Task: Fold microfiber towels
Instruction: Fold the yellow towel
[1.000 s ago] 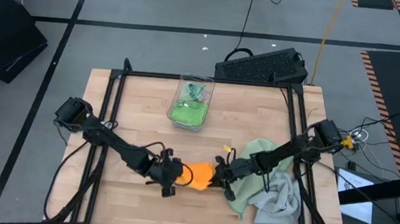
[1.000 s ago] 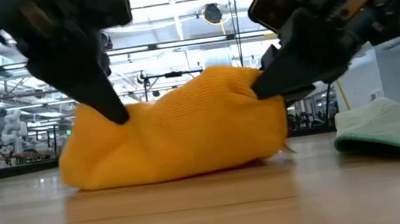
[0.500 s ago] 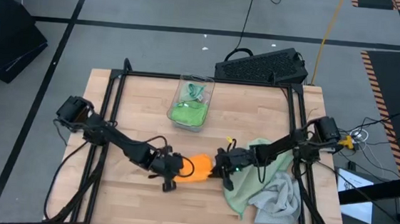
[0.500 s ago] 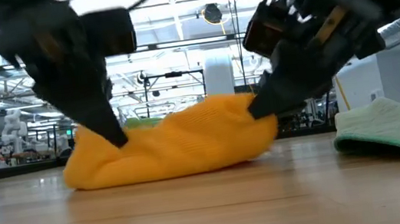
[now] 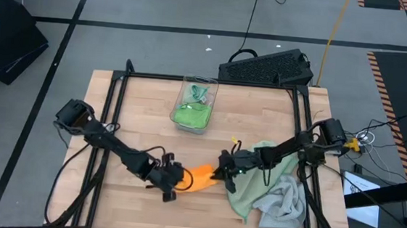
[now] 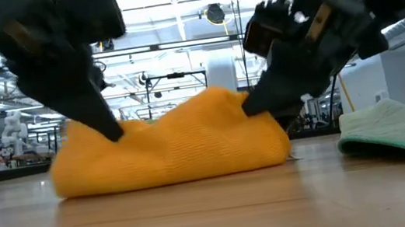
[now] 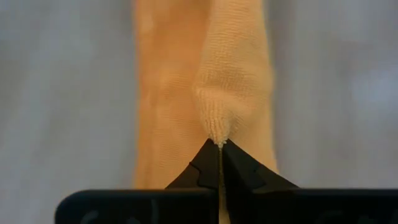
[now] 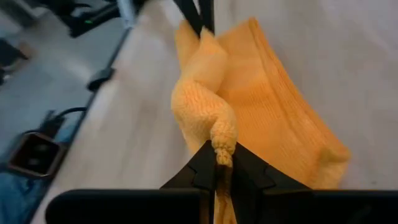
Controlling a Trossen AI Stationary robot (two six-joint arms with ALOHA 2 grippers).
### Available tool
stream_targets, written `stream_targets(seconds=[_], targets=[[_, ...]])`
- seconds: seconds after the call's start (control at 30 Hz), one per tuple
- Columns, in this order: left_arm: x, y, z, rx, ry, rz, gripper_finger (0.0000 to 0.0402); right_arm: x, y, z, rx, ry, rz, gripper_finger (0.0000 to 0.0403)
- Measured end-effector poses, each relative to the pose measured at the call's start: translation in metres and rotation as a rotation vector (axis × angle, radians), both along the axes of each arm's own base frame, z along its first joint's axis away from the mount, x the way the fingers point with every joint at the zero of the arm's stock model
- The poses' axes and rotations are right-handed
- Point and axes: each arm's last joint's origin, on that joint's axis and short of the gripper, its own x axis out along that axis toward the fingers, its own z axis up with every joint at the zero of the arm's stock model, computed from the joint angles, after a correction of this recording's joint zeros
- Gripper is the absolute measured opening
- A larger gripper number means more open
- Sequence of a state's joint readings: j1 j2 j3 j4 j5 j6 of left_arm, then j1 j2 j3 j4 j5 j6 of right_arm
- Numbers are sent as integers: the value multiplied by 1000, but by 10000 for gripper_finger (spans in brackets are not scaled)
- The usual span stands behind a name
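Observation:
An orange microfiber towel (image 5: 200, 175) lies bunched on the table near its front middle; it shows in the low view (image 6: 168, 149) as a low mound. My left gripper (image 5: 176, 179) is shut on its left end, my right gripper (image 5: 218, 172) is shut on its right end. A sage green towel (image 5: 253, 178) and a light grey towel (image 5: 283, 206) lie heaped at the front right. A bright green towel (image 5: 191, 114) lies in the clear bin. My left gripper pinches a small bunched tip of the orange towel's left end (image 7: 216, 132) between its two fingertips, slanting down from the table's left. The towel's lower part rests on the table. My right gripper pinches a bunched tip of the towel's right end (image 8: 222, 138) between its two fingertips, slanting down from the table's right. The cloth sags slack between the two grippers.
A clear plastic bin (image 5: 196, 103) stands at the table's far middle. A black keyboard-like object (image 5: 265, 66) lies beyond the far edge. Black frame rails (image 5: 112, 114) run along the table's left and right sides.
Both grippers have kept shut on the orange towel. They first went toward the far edge, then my left gripper came back a little toward the near edge. The towel has spread longer between them, its hump lower and wider on the table.

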State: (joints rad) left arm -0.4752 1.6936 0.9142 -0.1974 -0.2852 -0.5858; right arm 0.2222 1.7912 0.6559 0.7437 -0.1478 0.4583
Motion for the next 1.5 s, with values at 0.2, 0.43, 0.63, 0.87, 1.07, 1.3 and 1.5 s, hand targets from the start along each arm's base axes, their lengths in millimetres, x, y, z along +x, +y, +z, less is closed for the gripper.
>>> stream_targets(seconds=[0.2, 0.43, 0.63, 0.87, 1.07, 1.3, 1.5], targets=[[3, 22, -4, 39, 68, 47, 29, 1, -15, -5, -65, 40, -96, 22], [5, 34, -6, 93, 72, 100, 16, 1, -22, -8, -90, 66, -138, 29], [4, 39, -8, 138, 58, 161, 83, -2, -23, -13, -190, 104, -250, 69], [4, 41, -7, 192, 32, 200, 148, -6, -23, 7, -216, 73, -261, 118], [10, 37, 20, 244, -71, 181, 146, -13, -21, 24, -333, 53, -298, 131], [16, 13, 23, 275, -208, 58, 103, -7, -3, 33, -396, -135, -144, 112], [20, 17, -20, 341, -73, 109, 71, 7, 5, 3, -382, -242, -84, 60]])
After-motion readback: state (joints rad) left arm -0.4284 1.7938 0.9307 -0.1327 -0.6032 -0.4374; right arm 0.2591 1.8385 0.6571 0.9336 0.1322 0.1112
